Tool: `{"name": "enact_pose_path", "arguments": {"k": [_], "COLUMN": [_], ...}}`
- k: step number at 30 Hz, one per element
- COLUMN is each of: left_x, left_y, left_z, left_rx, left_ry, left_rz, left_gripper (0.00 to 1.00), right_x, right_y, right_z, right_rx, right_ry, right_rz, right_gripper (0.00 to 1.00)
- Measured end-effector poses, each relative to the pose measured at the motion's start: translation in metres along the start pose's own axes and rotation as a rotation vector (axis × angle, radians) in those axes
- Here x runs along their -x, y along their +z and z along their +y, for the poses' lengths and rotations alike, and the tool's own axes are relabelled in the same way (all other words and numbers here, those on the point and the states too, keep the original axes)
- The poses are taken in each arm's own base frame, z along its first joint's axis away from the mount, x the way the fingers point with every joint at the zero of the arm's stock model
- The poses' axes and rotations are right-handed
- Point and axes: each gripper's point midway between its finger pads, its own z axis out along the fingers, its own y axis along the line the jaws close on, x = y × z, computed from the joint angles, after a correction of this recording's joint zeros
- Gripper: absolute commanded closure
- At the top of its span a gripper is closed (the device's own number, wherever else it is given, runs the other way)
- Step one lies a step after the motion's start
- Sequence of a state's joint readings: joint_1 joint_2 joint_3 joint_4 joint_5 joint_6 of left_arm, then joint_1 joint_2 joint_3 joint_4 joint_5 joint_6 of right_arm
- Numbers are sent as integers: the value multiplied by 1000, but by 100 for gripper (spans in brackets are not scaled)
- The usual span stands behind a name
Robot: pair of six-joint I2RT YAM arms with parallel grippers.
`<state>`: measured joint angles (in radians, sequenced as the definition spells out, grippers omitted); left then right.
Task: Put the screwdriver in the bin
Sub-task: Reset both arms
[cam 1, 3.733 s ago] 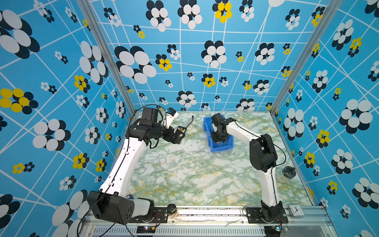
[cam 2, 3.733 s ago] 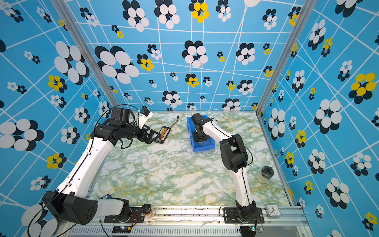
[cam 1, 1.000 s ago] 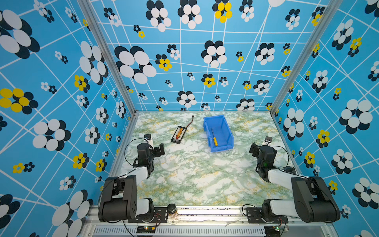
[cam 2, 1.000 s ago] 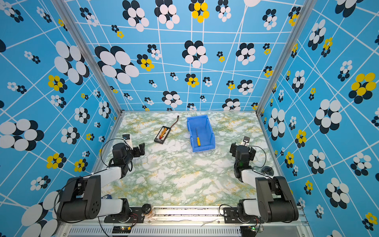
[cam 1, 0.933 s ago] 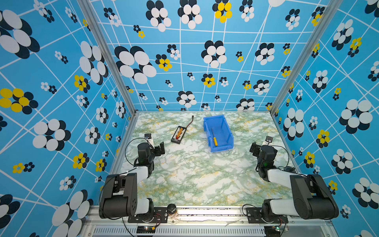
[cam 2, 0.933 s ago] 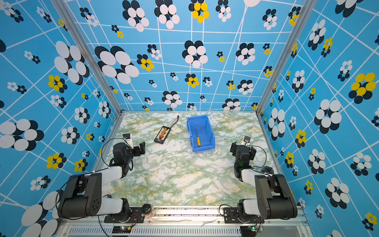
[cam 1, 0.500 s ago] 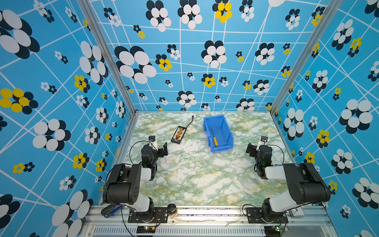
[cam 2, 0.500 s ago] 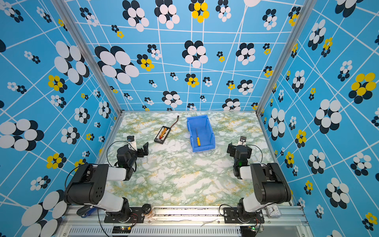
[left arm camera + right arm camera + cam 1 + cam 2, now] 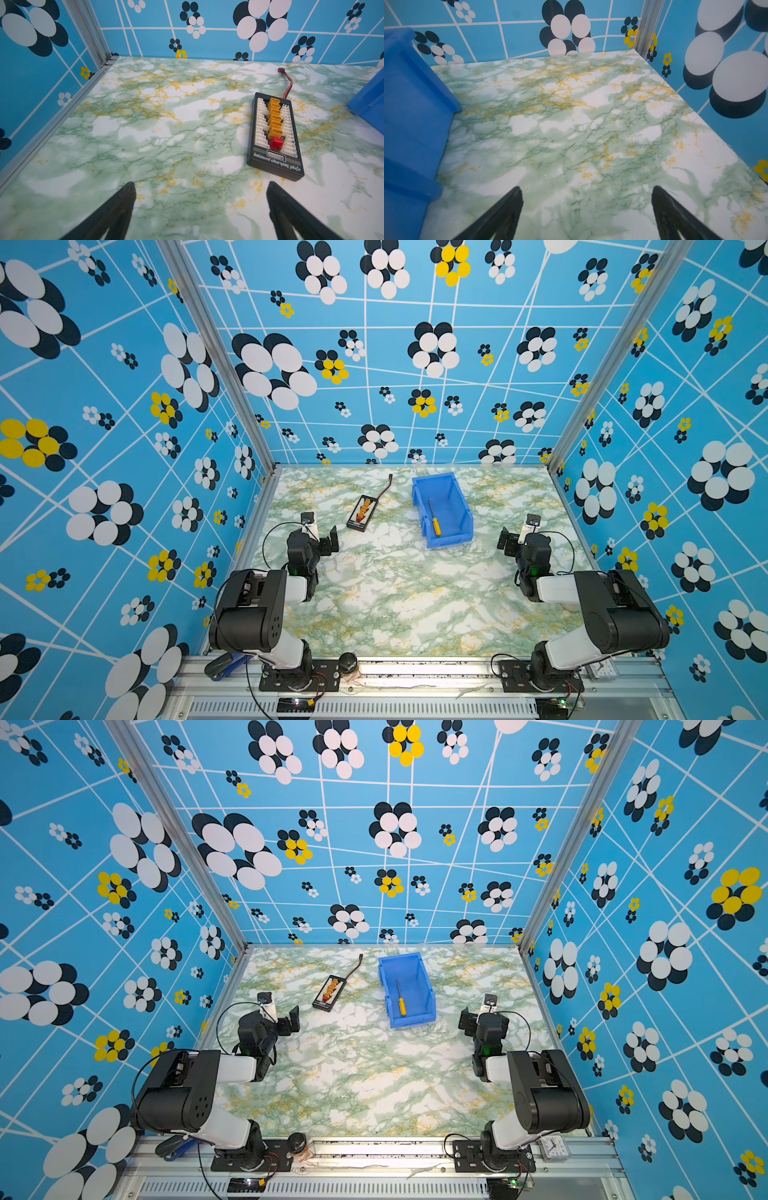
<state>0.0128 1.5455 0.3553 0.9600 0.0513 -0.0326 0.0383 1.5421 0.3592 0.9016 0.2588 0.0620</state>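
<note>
Already in the bin [image 9: 451, 542], upper centre, the screwdriver [image 9: 433, 516] looks light, stiff, best pinched by its yellow handle; left gripper [image 9: 200, 187] and right gripper [image 9: 586, 190] gape empty.

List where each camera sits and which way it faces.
Both top views: high above the near edge, looking down at the table, the bin with the screwdriver inside, the charging board; left arm and right arm show.
Left wrist: on the left arm, low, facing the back wall; charging board and a bin corner; open left gripper shows.
Right wrist: on the right arm, facing the back wall; bin wall; open right gripper shows.
Shared: both wrist views catch the bin, neither the screwdriver.
</note>
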Motion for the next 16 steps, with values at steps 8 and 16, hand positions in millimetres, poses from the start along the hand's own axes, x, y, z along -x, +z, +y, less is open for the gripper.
{"name": "enact_pose_path", "arguments": {"k": [8, 16], "left_x": [2, 2], "left_y": [-1, -2], "left_z": [0, -1], "left_rx": [-2, -5], "left_ry": [1, 2], "left_rz": [-16, -22], "left_gripper": [1, 1], "right_x": [1, 1], "right_y": [0, 0], "right_z": [5, 5], "right_rx": [26, 30], "right_ry": [-7, -7], "right_rz": [-1, 0], "right_gripper": [1, 1]}}
